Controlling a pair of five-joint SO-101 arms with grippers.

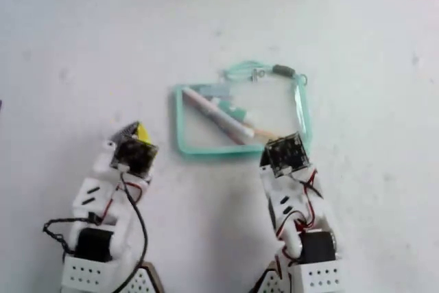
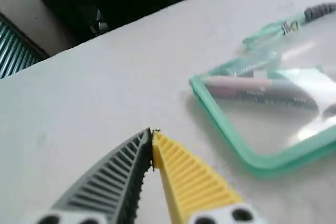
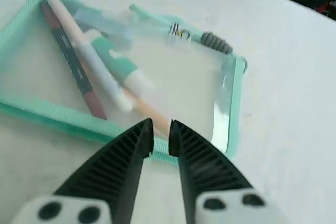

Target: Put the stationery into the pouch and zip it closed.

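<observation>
pouch (image 1: 206, 152): 1 | stationery pieces (image 1: 223, 118) inside: at least 3 | grippers (image 2: 152, 136) (image 3: 160, 128): 2

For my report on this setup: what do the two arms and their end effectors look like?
Both the left arm and the right arm are white plastic, with red wires. A black cable loops along the left arm. The left end effector has one grey and one yellow ridged finger; the right end effector has two black ridged fingers.

You've got a white table (image 1: 82, 46) w/ clear green-edged pouch (image 1: 274, 111) flat near ctr; strap loop (image 1: 240, 70) prob. on the surface too.
</observation>
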